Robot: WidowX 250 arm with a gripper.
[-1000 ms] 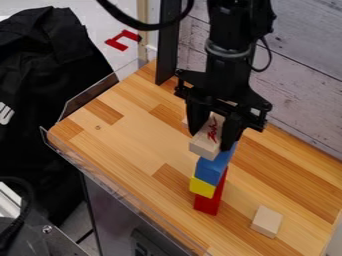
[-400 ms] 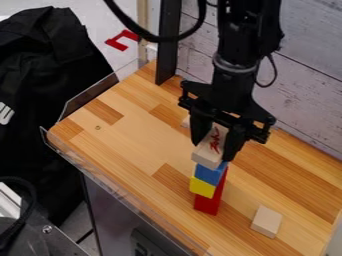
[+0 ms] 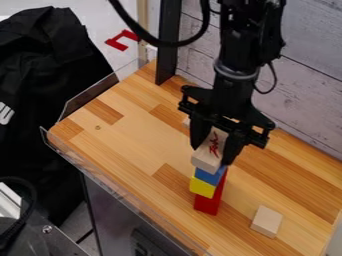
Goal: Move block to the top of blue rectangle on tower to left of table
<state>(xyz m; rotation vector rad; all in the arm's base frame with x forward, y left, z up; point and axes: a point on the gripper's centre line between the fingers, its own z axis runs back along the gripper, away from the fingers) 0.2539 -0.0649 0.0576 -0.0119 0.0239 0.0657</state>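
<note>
One black gripper (image 3: 212,154) is closed onto the sides of a pale wooden block (image 3: 210,150) with red marks on its upper face, its opening being no wider than the block. The block is held between the fingertips, with its near end jutting out beyond them towards the camera.

Directly below, the blue block (image 3: 210,176) is partly covered by it; whether full contact is made cannot be told. The blue block is carried on a yellow block (image 3: 202,187), with a red block (image 3: 208,203) lowest in the tower on the tabletop (image 3: 127,135).

The step in hand is judged to be the setting down. The wooden block is best kept level and centred over the blue one, then lowered gently until its weight is borne. Only then should the grip be eased evenly on both sides, and the gripper raised straight up, as the narrow tower could be tipped by a sideways nudge. Nearer the camera, a plain wooden block (image 3: 266,221) is seen well apart from the tower.
</note>
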